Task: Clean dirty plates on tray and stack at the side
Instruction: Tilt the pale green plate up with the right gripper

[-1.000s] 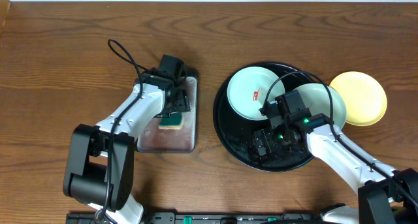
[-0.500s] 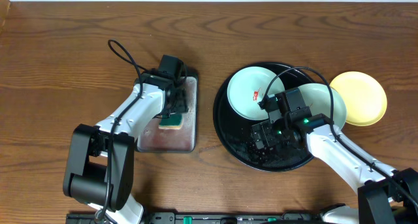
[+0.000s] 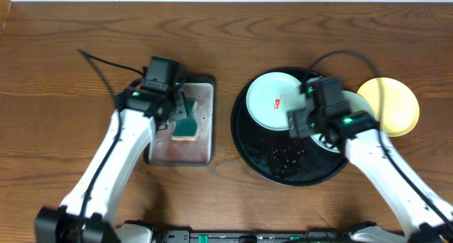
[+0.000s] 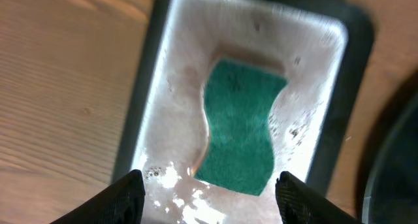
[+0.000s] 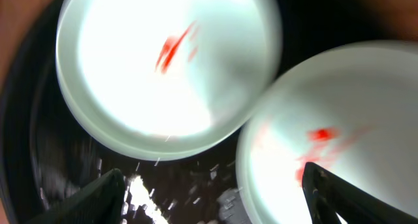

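Two mint-white plates lie on the round black tray (image 3: 262, 158). The left plate (image 3: 272, 100) (image 5: 163, 67) has a red smear. The right plate (image 3: 354, 101) (image 5: 339, 145), also smeared red, is mostly under my right arm. A pale yellow plate (image 3: 391, 105) lies on the table right of the tray. My right gripper (image 3: 304, 122) (image 5: 212, 194) is open and empty above the tray, straddling the right plate's left edge. My left gripper (image 3: 173, 112) (image 4: 209, 198) is open and empty above a green sponge (image 3: 185, 126) (image 4: 241, 129).
The sponge lies in a wet rectangular silver-grey metal tray (image 3: 159, 152) (image 4: 163, 100) left of the black tray. Water droplets dot the black tray's front (image 3: 283, 158). Brown wooden table (image 3: 56, 73) lies all around.
Both arms have lifted and shifted. The left gripper has risen off the sponge and moved left. The right gripper moved from the tray's front up toward the two plates.
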